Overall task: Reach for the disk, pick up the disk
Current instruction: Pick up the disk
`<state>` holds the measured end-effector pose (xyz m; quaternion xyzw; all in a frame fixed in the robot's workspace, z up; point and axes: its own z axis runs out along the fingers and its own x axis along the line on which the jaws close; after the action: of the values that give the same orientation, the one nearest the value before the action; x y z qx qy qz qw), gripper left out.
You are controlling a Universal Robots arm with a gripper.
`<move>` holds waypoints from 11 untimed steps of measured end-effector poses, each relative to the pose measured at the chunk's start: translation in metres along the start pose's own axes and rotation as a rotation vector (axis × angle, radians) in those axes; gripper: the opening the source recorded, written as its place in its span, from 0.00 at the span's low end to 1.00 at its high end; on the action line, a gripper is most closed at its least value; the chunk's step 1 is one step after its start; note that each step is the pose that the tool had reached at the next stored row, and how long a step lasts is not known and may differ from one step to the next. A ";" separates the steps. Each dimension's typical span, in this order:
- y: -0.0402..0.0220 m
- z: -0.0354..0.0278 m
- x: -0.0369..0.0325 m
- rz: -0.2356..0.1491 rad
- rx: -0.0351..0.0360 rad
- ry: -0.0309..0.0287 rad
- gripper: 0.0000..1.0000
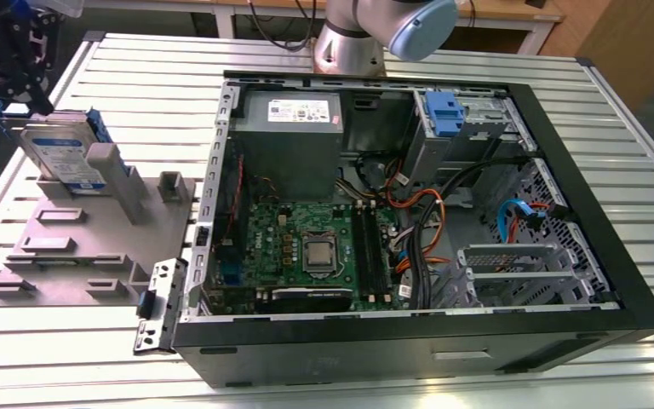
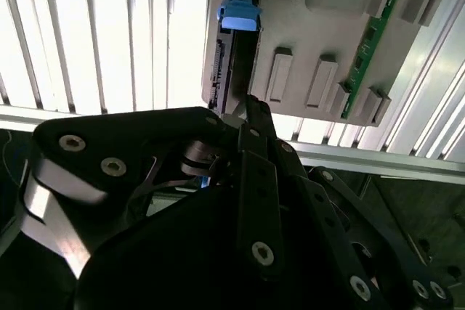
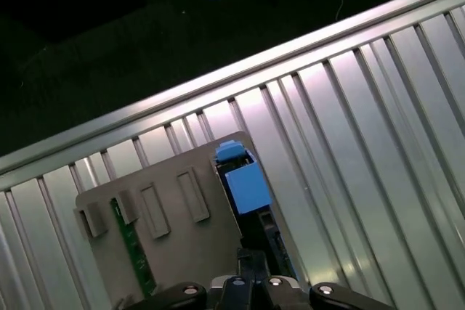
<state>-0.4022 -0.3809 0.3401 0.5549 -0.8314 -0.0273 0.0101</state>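
We should align the gripper point(image 1: 37, 102) squarely over the upright disk point(image 1: 61, 153), clear of the holder point(image 1: 77, 234); its jaws are shut and empty.

Colours on my feed: mostly grey, blue and black.
I see the disk point(image 1: 60, 153) silver-grey with a white-and-blue label and blue rails point(image 1: 93, 126). The fixture plate point(image 1: 77, 243) is flat matte grey, and the table point(image 1: 146, 85) is pale silver, striped by its slats. The case point(image 1: 418, 336) is black — green motherboard point(image 1: 287, 230), blue caddy point(image 1: 443, 115), grey power supply point(image 1: 287, 149) with a white sticker point(image 1: 299, 109).
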 end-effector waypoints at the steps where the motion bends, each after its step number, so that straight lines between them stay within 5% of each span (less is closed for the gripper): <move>1: 0.0000 0.0003 0.0000 -0.006 -0.0038 -0.0086 0.11; 3: 0.0000 0.0011 0.0000 -0.016 -0.0102 -0.0233 0.11; 4: 0.0003 0.0014 0.0001 -0.016 -0.0110 -0.0255 0.11; 11: 0.0002 0.0017 0.0001 -0.037 -0.0116 -0.0243 0.11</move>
<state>-0.4025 -0.3808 0.3385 0.5696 -0.8210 -0.0391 0.0027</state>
